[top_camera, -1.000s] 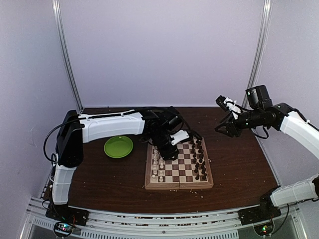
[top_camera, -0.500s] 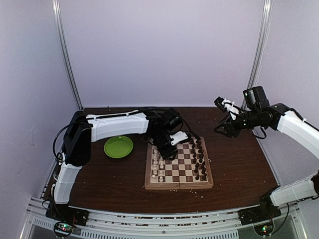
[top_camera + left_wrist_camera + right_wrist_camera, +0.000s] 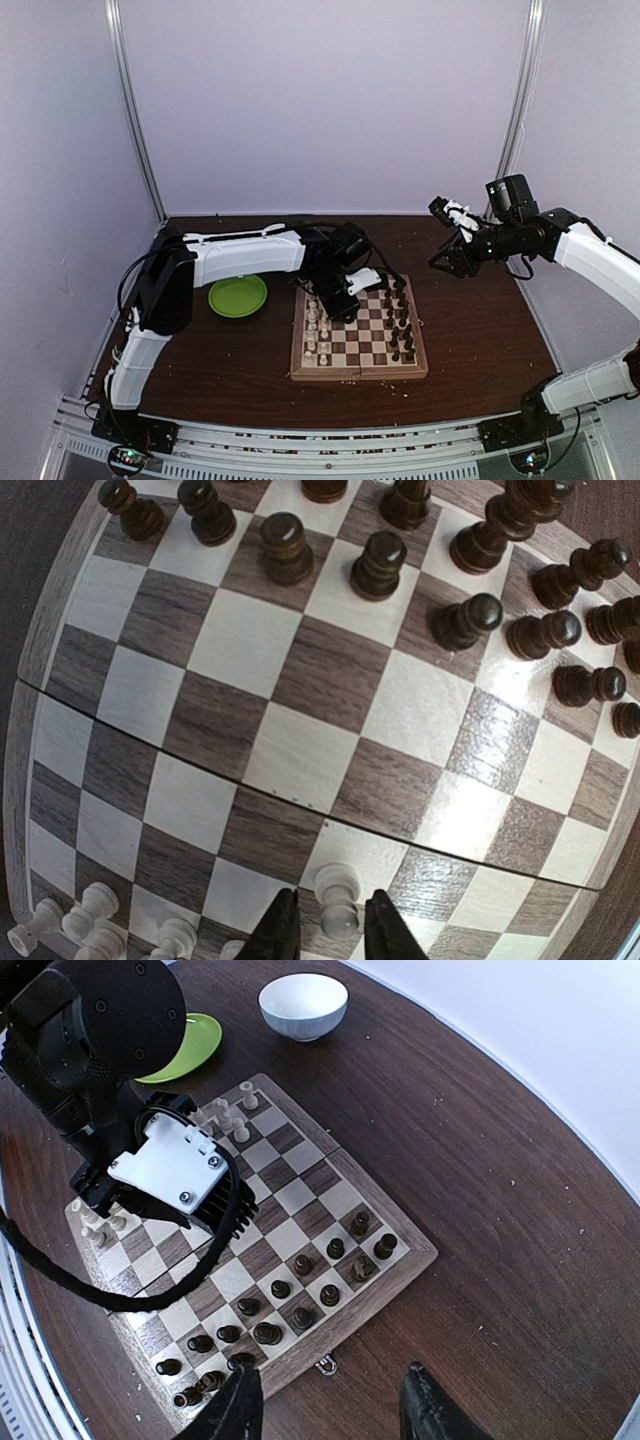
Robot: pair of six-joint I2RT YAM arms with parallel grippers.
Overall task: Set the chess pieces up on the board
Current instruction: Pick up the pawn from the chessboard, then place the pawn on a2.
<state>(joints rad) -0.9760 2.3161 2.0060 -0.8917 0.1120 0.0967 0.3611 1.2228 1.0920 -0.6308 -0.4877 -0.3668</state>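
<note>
Chess pieces (image 3: 398, 318) stood on the board (image 3: 330, 670): dark pieces (image 3: 380, 565) along the top, white pieces (image 3: 90, 910) lower left. Left gripper (image 3: 331, 912) straddled a white pawn (image 3: 337, 883) at bottom centre, jaws narrow, contact unclear. Right gripper (image 3: 330, 1405) hovered empty, jaws apart.

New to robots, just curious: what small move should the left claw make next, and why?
Probably close on the white pawn: the left claw straddles it on the board with slim gaps showing, so it is not yet gripped.
</note>
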